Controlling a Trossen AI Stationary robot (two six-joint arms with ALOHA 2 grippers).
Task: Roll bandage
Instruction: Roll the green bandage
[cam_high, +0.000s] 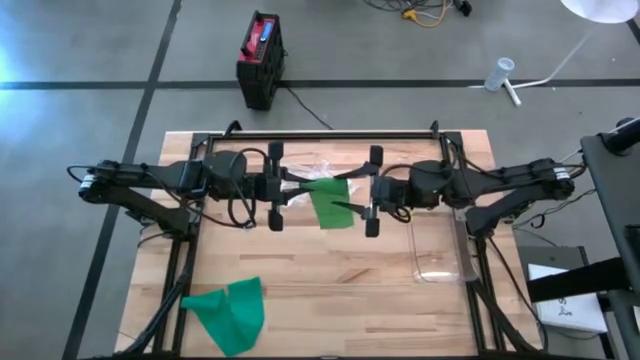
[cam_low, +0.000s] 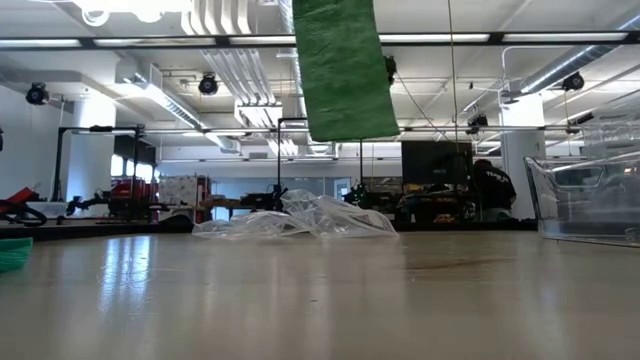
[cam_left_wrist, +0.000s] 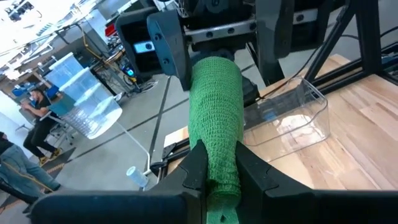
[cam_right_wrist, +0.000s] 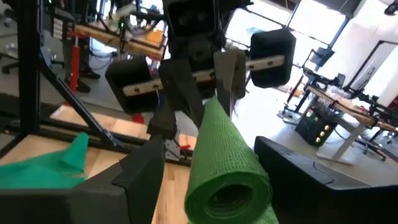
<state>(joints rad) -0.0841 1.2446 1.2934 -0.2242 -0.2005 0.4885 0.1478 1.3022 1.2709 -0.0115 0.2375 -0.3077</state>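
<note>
A green bandage (cam_high: 330, 203) hangs high over the middle of the table between my two grippers, which face each other. In the wrist views it is a rolled tube (cam_left_wrist: 214, 99) running from one gripper to the other, and a loose flat tail (cam_low: 345, 70) hangs down clear of the table. My left gripper (cam_left_wrist: 217, 177) is shut on the tube's left end. My right gripper (cam_right_wrist: 217, 180) is open, its fingers standing on either side of the tube's right end (cam_right_wrist: 230, 196). I cannot tell whether they touch it. My left gripper pinches the left end of the rolled bandage (cam_left_wrist: 219, 163) between its two fingers. The fingers come level from the table's left side and lie along the tube. The bandage is lifted clear, roughly level between the grippers, with its loose tail hanging slack below.
A second green bandage (cam_high: 230, 310) lies crumpled near the table's front left corner. Crumpled clear wrapping (cam_low: 300, 220) lies behind the grippers toward the far edge. A clear plastic box (cam_high: 440, 255) stands at the right. The black frame rail (cam_high: 330, 135) runs along the far edge.
</note>
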